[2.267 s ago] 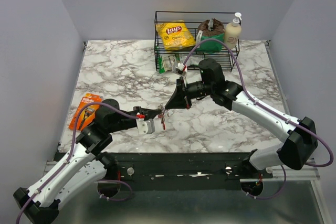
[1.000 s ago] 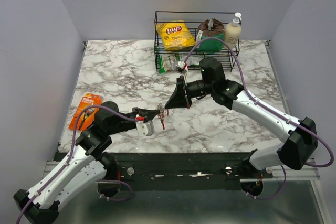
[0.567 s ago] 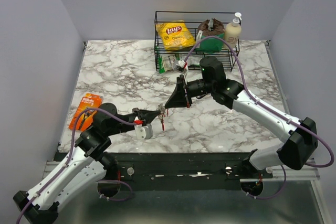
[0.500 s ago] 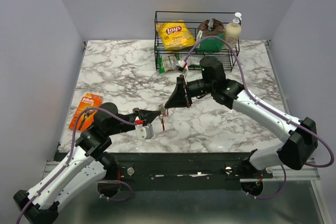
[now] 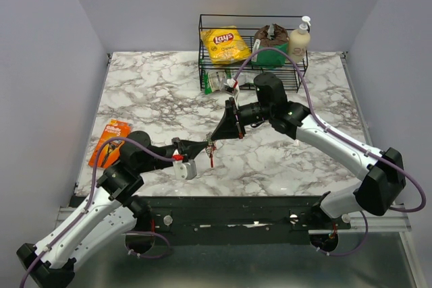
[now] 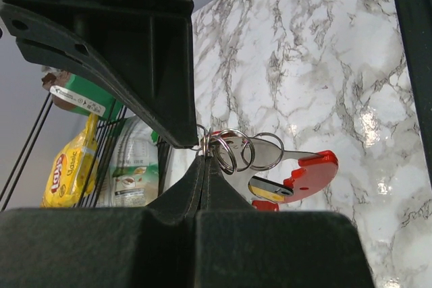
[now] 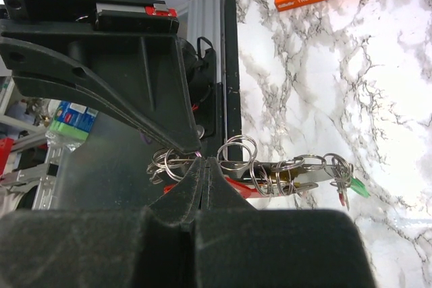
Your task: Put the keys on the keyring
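The left pincer point(image 6: 203, 164) and the right pincer point(image 7: 204, 164) meet tip to tip in the air above the tabletop point(image 5: 155, 92); both are clenched, each nipping the thin wire of the keyring point(image 6: 233, 150) right at its own tips, though which coil each one holds I cannot tell; holding from opposite sides probably steadies the ring so that a coil can be worked apart. The rest of the bunch hangs just below the tips; a silvery flat piece and the red loop point(image 6: 312, 170) dangle there, and the right wrist view shows more small rings strung downward with the keys point(image 7: 307, 175) and a green tag point(image 7: 358, 188) at the low end; whether the keys are already threaded on I cannot say; nothing of the bunch touches the tabletop.

Well beyond the right pincer stands a wire basket point(image 5: 250, 16); in it sit a yellow chip bag point(image 5: 226, 44), a dark pack point(image 5: 271, 35) and a pump bottle point(image 5: 298, 40). The orange razor pack point(image 5: 111, 141) lies flat, well to the left of the left pincer.
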